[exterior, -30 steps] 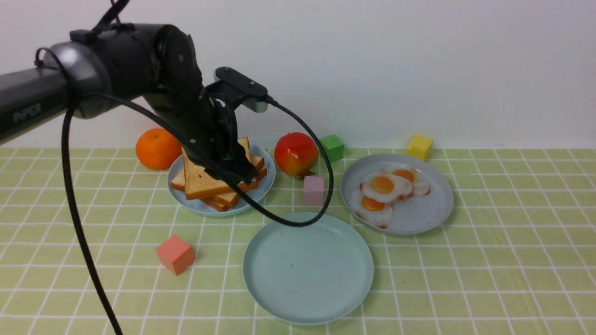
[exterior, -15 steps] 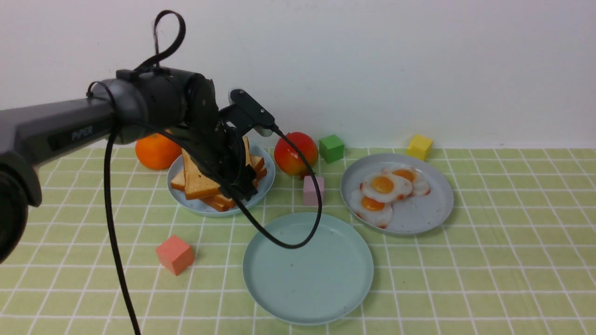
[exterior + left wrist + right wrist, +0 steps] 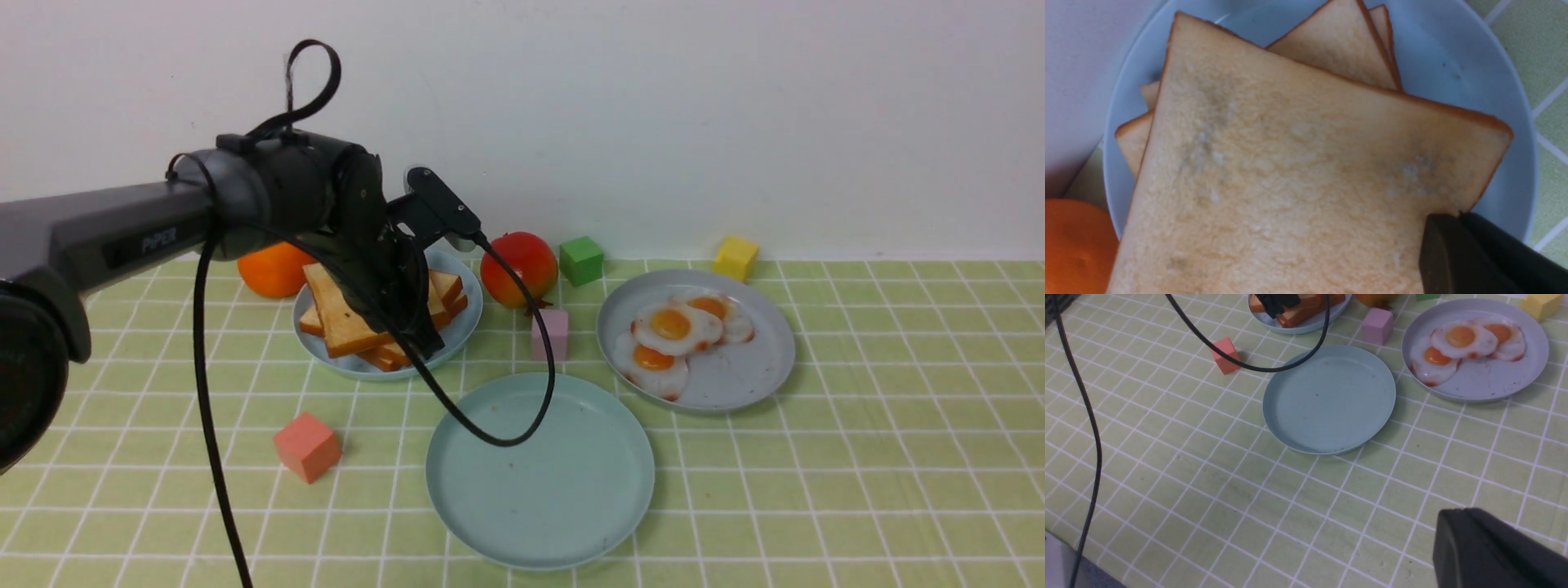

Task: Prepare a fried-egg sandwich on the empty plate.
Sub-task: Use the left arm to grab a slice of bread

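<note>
Mint-green plate (image 3: 539, 482) sits bare, front-centre of desk, sandwich not yet begun. Left gripper (image 3: 426, 336) down on toast stack on light blue plate (image 3: 465, 322), toward back edge, left of centre. Jaws closed tight at corner of top toast slice (image 3: 339, 314); slice tilted, one side raised off stack. True pinch or mere contact, cannot tell. Three fried eggs (image 3: 671, 324) overlap on grey-blue plate (image 3: 735, 376), back right. Right gripper (image 3: 1474, 539) closed, hanging above front of desk, well apart from plates.
</note>
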You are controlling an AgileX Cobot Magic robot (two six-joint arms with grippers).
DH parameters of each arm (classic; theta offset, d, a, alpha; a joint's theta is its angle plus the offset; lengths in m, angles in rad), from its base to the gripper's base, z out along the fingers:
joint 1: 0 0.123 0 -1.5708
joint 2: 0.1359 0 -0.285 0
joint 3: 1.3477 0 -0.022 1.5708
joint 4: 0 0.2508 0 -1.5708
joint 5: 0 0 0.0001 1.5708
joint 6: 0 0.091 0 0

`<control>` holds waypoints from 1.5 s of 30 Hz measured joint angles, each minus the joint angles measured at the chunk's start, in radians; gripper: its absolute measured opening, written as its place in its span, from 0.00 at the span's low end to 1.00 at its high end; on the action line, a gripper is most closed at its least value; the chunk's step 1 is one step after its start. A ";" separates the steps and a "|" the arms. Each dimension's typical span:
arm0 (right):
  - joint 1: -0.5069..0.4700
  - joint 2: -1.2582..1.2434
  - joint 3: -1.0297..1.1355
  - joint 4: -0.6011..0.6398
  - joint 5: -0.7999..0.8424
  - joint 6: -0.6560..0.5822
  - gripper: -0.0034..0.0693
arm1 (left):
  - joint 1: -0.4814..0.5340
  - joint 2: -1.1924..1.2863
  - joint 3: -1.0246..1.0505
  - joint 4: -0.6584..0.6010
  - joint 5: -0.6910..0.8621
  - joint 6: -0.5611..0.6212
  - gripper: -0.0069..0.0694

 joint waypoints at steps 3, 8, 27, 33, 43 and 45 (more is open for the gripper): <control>0.000 0.000 0.000 0.007 0.000 0.000 0.06 | 0.000 -0.004 0.000 0.001 0.001 0.000 0.07; 0.000 0.000 0.000 0.009 0.001 0.000 0.06 | 0.000 -0.044 0.000 0.002 0.016 0.000 0.07; 0.000 0.000 0.000 0.009 0.012 0.000 0.08 | 0.000 -0.094 0.000 -0.022 0.033 -0.003 0.08; 0.000 -0.003 0.000 0.009 0.022 0.000 0.09 | 0.000 -0.060 0.000 -0.024 0.034 -0.003 0.20; 0.000 -0.012 0.000 0.009 0.034 0.000 0.09 | 0.000 -0.055 0.000 -0.023 0.027 -0.003 0.46; 0.000 -0.013 0.000 0.009 0.037 0.000 0.09 | 0.000 -0.055 0.000 -0.016 0.027 -0.001 0.50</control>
